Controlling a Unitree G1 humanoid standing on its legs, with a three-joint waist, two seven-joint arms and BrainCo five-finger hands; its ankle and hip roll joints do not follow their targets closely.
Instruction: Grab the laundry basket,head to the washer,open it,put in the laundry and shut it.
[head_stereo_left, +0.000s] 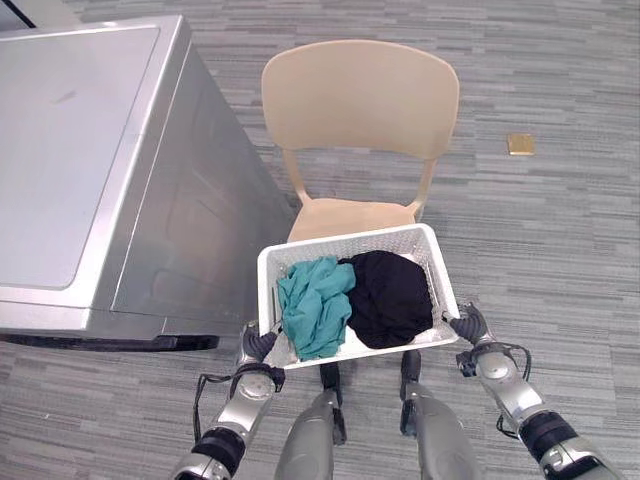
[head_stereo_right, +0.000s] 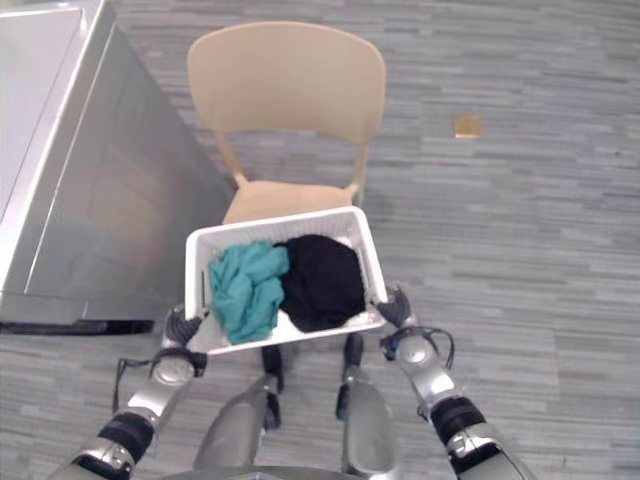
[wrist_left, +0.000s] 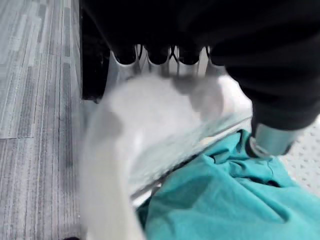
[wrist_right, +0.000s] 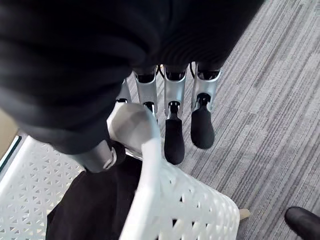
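A white laundry basket holding teal cloth and black cloth is being let go at both ends: left robot hand and right robot hand open round its rim. It rests on a chair; the washer stands left. Next, fully releasing the basket seems required.

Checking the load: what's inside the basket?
Inside the white basket: a teal garment on the robot's left, a black garment on its right. Anything beneath them is covered.
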